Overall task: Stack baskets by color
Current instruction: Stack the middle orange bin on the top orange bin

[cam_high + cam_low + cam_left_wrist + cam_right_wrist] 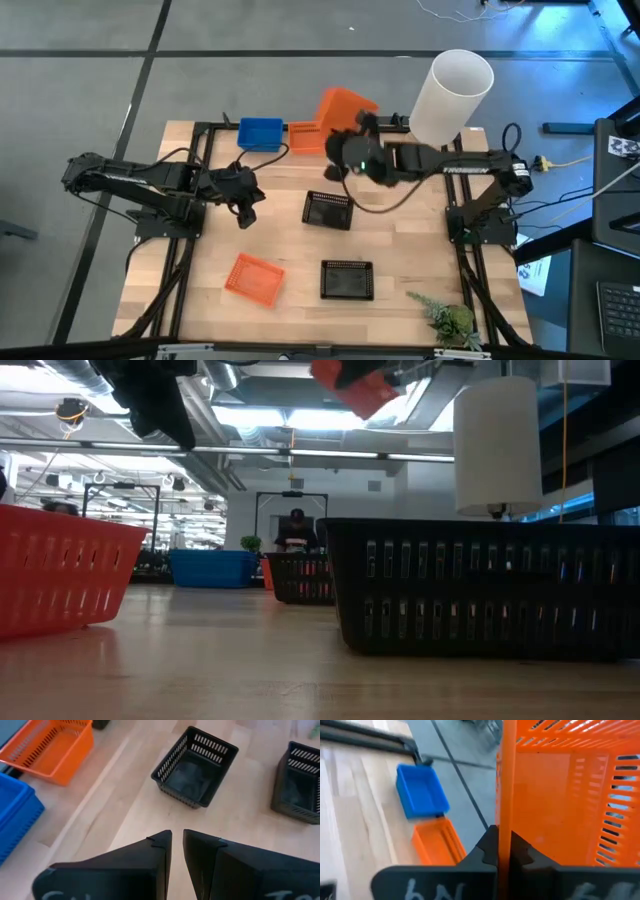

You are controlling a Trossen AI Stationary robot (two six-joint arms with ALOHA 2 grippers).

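Observation:
My right gripper (345, 152) is shut on an orange basket (346, 108), raised high over the table's far middle; the low view shows that basket (350, 385) near the ceiling line. Below it, at the far edge, a blue basket (260, 133) and another orange basket (300, 136) rest on their bottoms side by side. Two black baskets (328, 210) (347, 280) and a third orange basket (253, 277) sit on the wood nearer the front. My left gripper (245, 200) hovers at the left, fingers shut with only a slit between them, holding nothing. My right gripper pinches one side wall of the orange basket at its rim (504, 837), one finger inside the basket and one outside. The fingers come roughly level from the table's right side. The basket is lifted clear of the table and tipped on its side.
A tall white cylinder (452, 95) stands at the far right corner, close to my right arm. A small green plant (450, 320) lies at the near right corner. Bare wood lies between the baskets in the middle of the table.

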